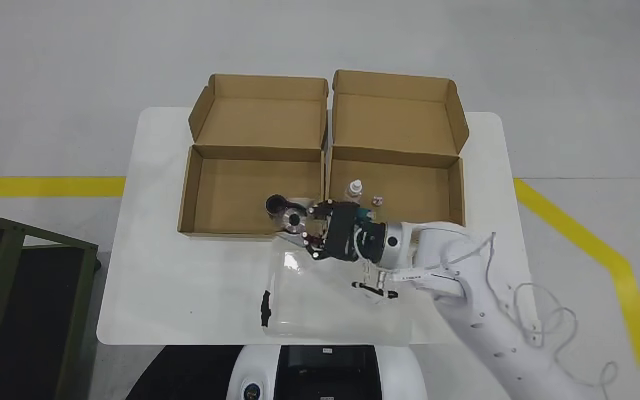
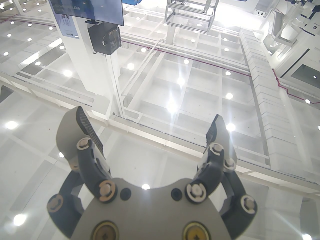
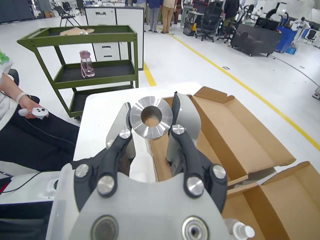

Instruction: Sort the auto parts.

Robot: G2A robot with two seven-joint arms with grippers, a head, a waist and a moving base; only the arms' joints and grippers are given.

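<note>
My right gripper [image 3: 150, 113] is shut on a silver metal ring [image 3: 151, 119] with a wide centre hole. In the top view the right gripper [image 1: 297, 220] holds that ring [image 1: 293, 219] over the front right corner of the left cardboard box [image 1: 215, 195]. A dark round part [image 1: 275, 205] lies in that box just beyond the ring. In the right cardboard box [image 1: 420, 190] stand a white bottle [image 1: 354, 187] and a small part [image 1: 376, 199]. My left gripper [image 2: 150, 128] is open, holds nothing and points up at the ceiling.
A clear plastic bin stands on the white table [image 1: 170, 280] in front of the boxes, with a black piece [image 1: 265, 305] at its left edge. Both boxes have their lids folded back. A green cart [image 1: 40, 265] stands left of the table.
</note>
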